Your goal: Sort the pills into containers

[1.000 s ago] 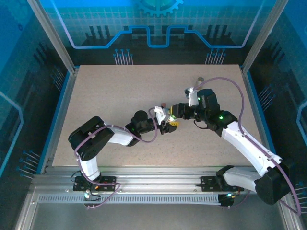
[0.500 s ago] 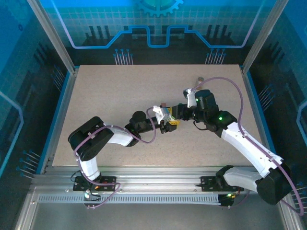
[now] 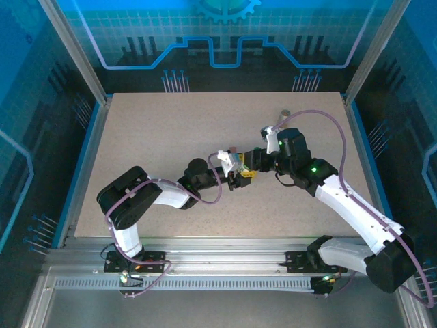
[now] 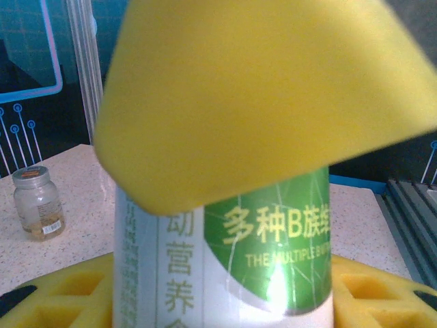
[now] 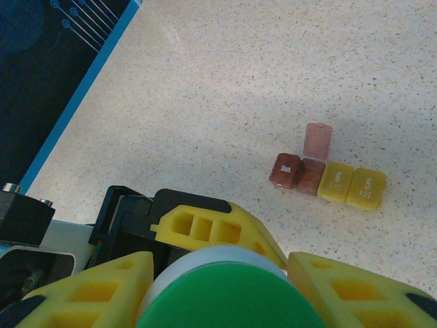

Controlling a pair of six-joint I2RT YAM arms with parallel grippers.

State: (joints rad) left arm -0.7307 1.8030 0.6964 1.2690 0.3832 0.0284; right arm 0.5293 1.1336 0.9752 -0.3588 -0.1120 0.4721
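Uncapping: left gripper holds white green-labelled plastic bottle, right gripper clamps its green cap; next, twist; dark red and yellow square boxes at cap's one o'clock

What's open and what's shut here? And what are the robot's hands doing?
white bottle, upright, held by both grippers.
green cap, on the bottle.
left gripper, shut on the white bottle's body.
right gripper, shut on the green cap.
dark red box marked Sun, closed.
second dark red box, open, lid flipped up.
inner yellow box, closed.
end yellow box, closed.
small glass jar, upright, lid on.
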